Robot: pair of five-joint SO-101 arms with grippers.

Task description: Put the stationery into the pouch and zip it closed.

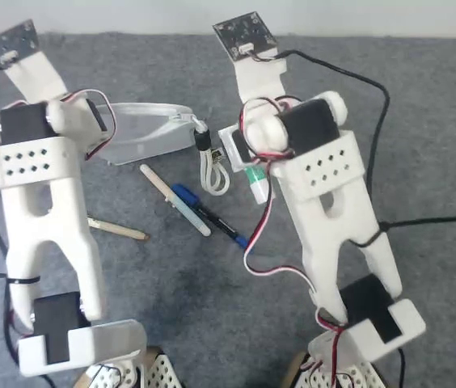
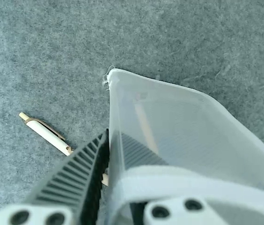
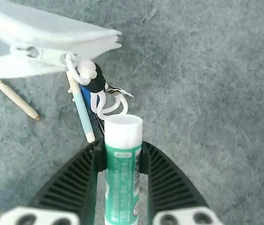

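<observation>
Translucent white pouch [image 1: 151, 133] pinched at one edge by left gripper [image 2: 114, 138]; green-white glue stick [image 3: 121, 180] clamped in right gripper [image 3: 121, 146]; pale-blue pen [image 1: 175, 200], blue marker [image 1: 212, 217], beige pen [image 1: 119, 229] lying loose nearby.

The left arm [image 1: 46, 218] and right arm [image 1: 333, 210] are white printed plastic with forked links. Each has black servo blocks [image 1: 57, 325] at the joints and a plate pierced by two rows of small holes [image 1: 26, 159]. Thin red, white and black wires [image 1: 247, 257] loop beside the right arm, and a thicker black cable [image 1: 383, 105] runs along it. A bare circuit board [image 1: 246, 34] tops each wrist. The left gripper [image 2: 114, 136] and right gripper [image 3: 121, 149] have black ribbed fingers [image 3: 66, 185] on pale mounts with dark screws [image 3: 169, 219].
</observation>
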